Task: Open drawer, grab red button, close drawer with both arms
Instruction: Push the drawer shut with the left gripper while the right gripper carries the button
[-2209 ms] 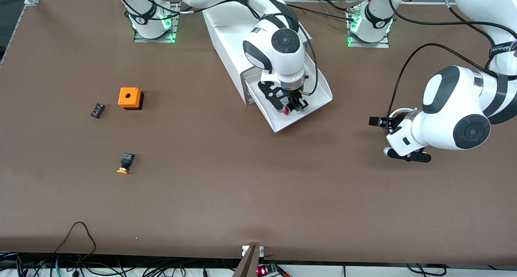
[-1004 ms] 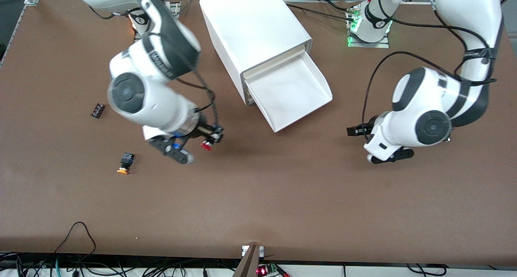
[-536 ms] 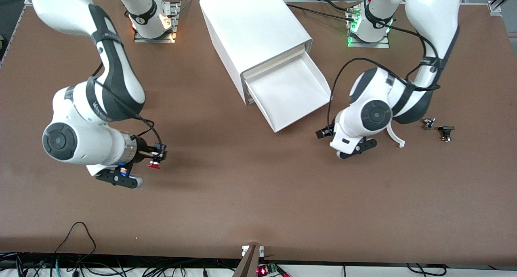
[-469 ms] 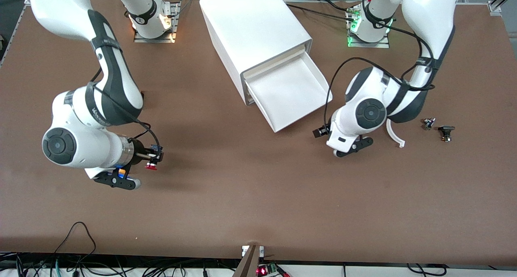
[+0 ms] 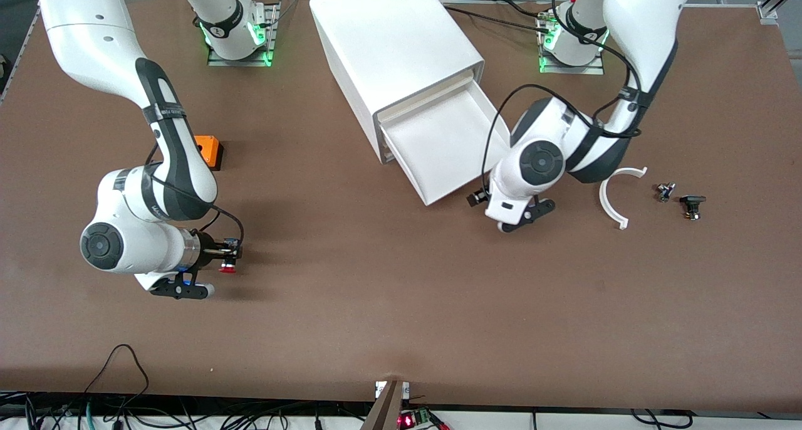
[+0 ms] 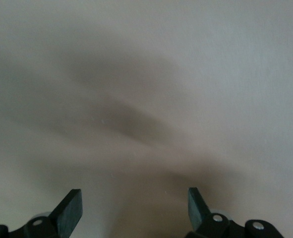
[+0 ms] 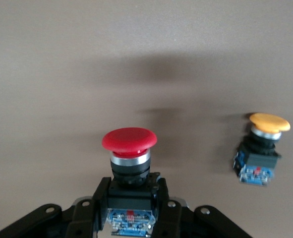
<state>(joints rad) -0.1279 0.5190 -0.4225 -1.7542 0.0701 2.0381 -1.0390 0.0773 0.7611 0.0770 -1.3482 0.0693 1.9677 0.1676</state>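
The drawer [image 5: 448, 145] stands pulled out of the white cabinet [image 5: 395, 41], and its tray holds nothing. My right gripper [image 5: 230, 254] is shut on the red-capped button [image 5: 227, 268] and holds it low over the table toward the right arm's end. In the right wrist view, the button's red cap [image 7: 129, 140] sticks out past my right gripper [image 7: 130, 198], which clamps its black-and-blue body. My left gripper [image 5: 477, 198] is at the drawer's front corner. In the left wrist view, my left gripper [image 6: 134, 208] is open, empty and well above the table.
A button with an orange-yellow cap [image 7: 262, 148] lies on the table beside the held one. An orange cube [image 5: 210, 151] shows partly past the right arm. A white curved piece [image 5: 617, 195] and two small dark parts [image 5: 664, 192] [image 5: 691, 204] lie toward the left arm's end.
My right arm lifted the red button out of the drawer and carried it toward its own end of the table. My left gripper moved in to the drawer's front corner.
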